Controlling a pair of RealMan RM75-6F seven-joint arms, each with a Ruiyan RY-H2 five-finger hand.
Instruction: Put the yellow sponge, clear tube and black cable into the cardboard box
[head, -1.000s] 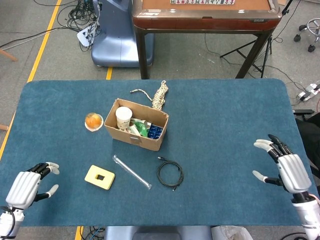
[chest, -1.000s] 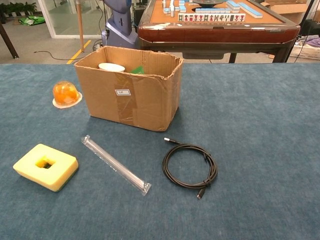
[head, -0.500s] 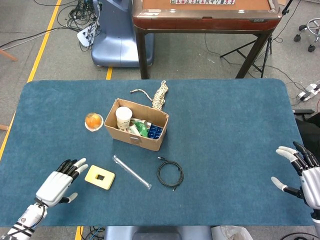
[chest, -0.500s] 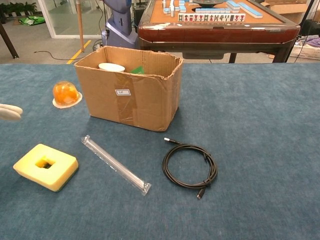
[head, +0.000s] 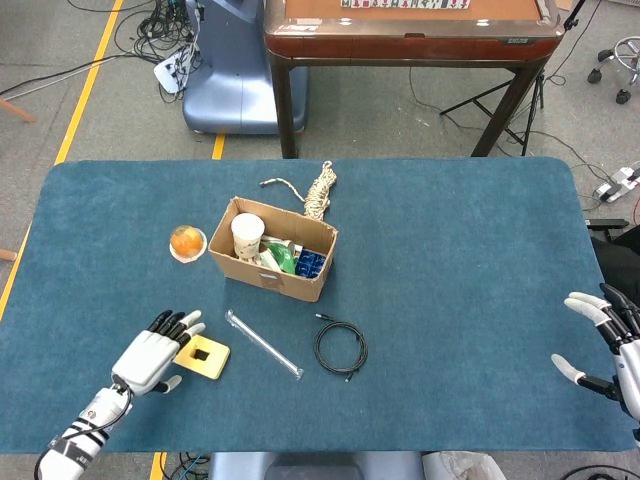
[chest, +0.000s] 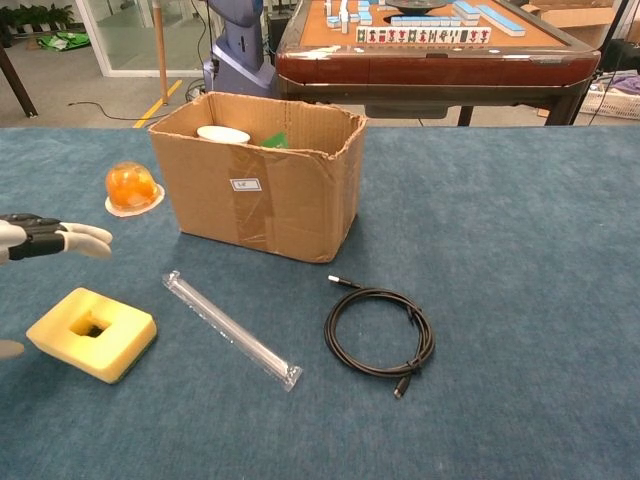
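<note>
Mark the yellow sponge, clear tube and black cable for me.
yellow sponge (chest: 92, 334), chest view, top face beside its hole
clear tube (chest: 231, 329), chest view, middle of its length
black cable (head: 341, 349), head view, on the coil's loop

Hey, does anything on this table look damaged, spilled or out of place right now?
Only minor wear: the cardboard box has a torn, ragged front rim near its right corner. Nothing is spilled. The yellow sponge, clear tube and black cable lie flat on the table, apart from each other.
</note>
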